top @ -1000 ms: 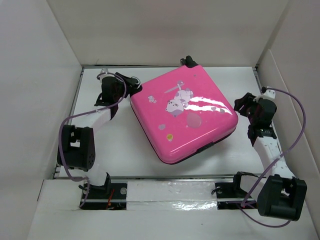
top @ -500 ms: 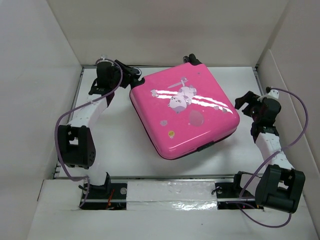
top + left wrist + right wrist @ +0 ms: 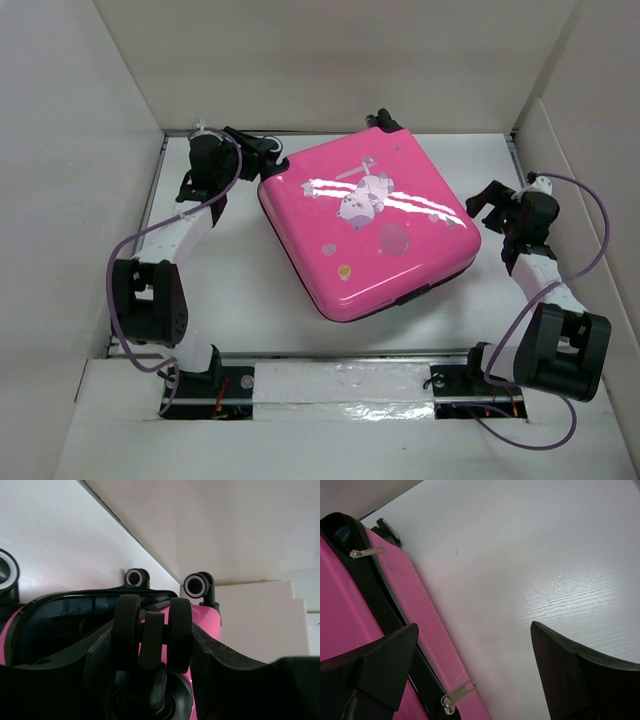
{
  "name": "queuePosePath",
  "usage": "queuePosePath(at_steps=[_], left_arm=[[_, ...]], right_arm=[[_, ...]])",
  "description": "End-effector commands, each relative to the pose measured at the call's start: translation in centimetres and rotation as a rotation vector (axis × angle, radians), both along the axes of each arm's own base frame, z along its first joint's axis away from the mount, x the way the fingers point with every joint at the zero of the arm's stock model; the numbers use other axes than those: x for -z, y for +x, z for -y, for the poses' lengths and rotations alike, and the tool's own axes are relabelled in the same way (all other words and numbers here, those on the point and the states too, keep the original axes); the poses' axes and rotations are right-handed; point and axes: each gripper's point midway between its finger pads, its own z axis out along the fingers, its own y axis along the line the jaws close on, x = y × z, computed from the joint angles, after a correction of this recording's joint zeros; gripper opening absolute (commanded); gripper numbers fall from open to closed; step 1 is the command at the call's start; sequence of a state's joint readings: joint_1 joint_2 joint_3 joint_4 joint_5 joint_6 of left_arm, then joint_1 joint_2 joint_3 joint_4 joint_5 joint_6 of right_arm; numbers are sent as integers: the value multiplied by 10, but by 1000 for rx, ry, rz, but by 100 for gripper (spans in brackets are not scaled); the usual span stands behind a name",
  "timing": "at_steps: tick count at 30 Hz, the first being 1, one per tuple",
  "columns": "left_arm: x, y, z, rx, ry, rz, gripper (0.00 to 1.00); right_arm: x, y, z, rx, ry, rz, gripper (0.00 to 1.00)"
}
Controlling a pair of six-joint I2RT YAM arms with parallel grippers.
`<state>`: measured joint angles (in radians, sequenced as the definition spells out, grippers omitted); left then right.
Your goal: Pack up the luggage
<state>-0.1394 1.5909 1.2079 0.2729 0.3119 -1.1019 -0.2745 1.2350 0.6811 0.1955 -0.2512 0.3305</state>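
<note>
— So, where is the luggage (image 3: 365,225)?
— Tilted, its left end raised, in the middle of the table (image 3: 235,290). The left gripper (image 3: 262,160) sits at its ten o'clock corner, jaws half apart, clamped on a black wheel (image 3: 152,632).
— And the right gripper (image 3: 492,205)?
— At three o'clock, just beside the zipper edge, jaws wide apart, holding nothing.

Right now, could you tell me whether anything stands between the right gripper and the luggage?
Nothing visible does. The open right gripper sits right beside the luggage's zippered side, with only table surface between them.
</note>
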Motion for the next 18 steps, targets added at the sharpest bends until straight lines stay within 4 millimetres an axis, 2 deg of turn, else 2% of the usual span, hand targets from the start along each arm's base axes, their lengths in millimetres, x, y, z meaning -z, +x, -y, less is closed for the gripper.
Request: queuePosePath(at_steps=[1, 2, 4, 6, 7, 9, 10, 11, 13, 14, 15, 16, 17, 18], left_arm=[[-134, -81, 39, 224, -260, 323, 0], [-142, -92, 38, 235, -296, 345, 0], [-138, -99, 39, 253, -325, 327, 0], [-151, -114, 52, 302, -348, 340, 0], [-162, -117, 51, 303, -341, 360, 0], [-169, -119, 51, 287, -324, 363, 0], [-180, -116, 44, 265, -299, 387, 0], [-181, -111, 41, 254, -295, 375, 0], [-197, -110, 47, 300, -342, 413, 0], [-207, -107, 47, 304, -357, 421, 0], [-194, -89, 46, 277, -330, 353, 0], [-220, -84, 43, 250, -310, 404, 0], [-220, -70, 32, 214, -283, 401, 0], [-212, -57, 31, 216, -290, 370, 0]], right_arm=[[-13, 12, -20, -113, 18, 40, 100], [-12, 14, -22, -133, 22, 42, 100], [-7, 17, -23, -146, 26, 26, 100], [4, 21, -26, -164, 43, 2, 100], [3, 24, -26, -168, 47, 5, 100], [8, 27, -30, -193, 69, -8, 100], [6, 28, -36, -209, 69, 2, 100], [4, 29, -40, -216, 69, 8, 100], [2, 30, -50, -226, 56, 5, 100], [-2, 33, -48, -221, 48, 10, 100], [-2, 33, -53, -235, 42, 6, 100], [1, 33, -54, -242, 45, -4, 100], [1, 33, -61, -262, 46, -3, 100], [2, 32, -61, -268, 39, -5, 100]])
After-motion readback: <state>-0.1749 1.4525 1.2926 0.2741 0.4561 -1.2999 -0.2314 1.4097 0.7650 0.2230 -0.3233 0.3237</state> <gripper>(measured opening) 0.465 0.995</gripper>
